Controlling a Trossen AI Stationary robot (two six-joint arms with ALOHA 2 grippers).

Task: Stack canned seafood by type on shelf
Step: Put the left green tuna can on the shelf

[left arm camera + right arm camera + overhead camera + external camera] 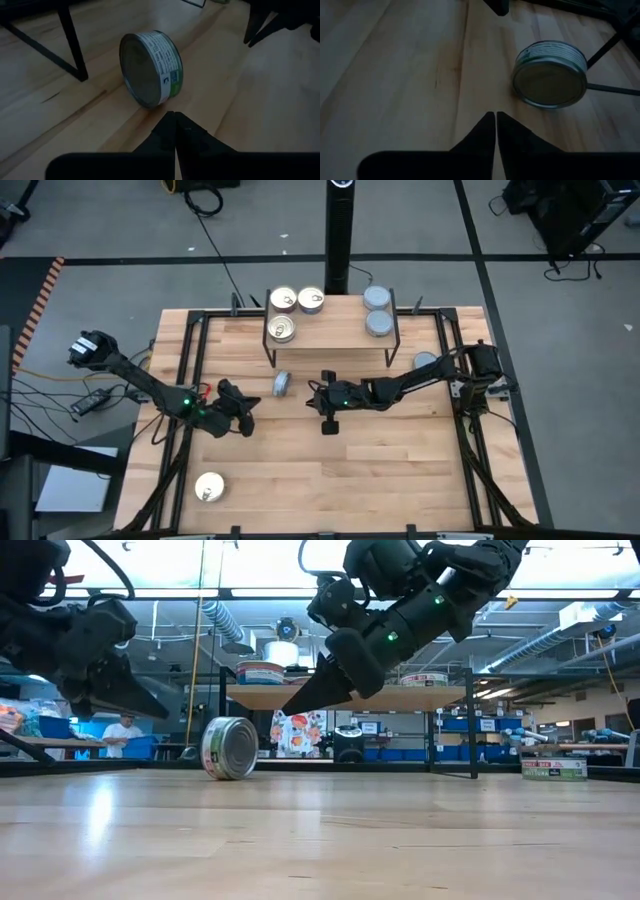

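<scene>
Both sets of jaws are pinched together and hold nothing. From above, the left gripper [247, 412] hangs over the bench [400, 470] at about 9 o'clock from its middle, and the right gripper [316, 392] sits near the middle; between them, just in front of the shelf [330, 335], a tin on its edge [282, 384] stands free of both. Each wrist view shows that tin [150, 67] just ahead of closed fingertips, not touching them. On the shelf, three gold-lidded tins [296, 310] cluster toward 10 o'clock and two blue-grey tins [378, 311] toward 1 o'clock. Another blue-grey tin [426, 361] lies on the bench at 2 o'clock, partly under the right arm. One gold-lidded tin [209, 487] lies flat at 7 o'clock.
</scene>
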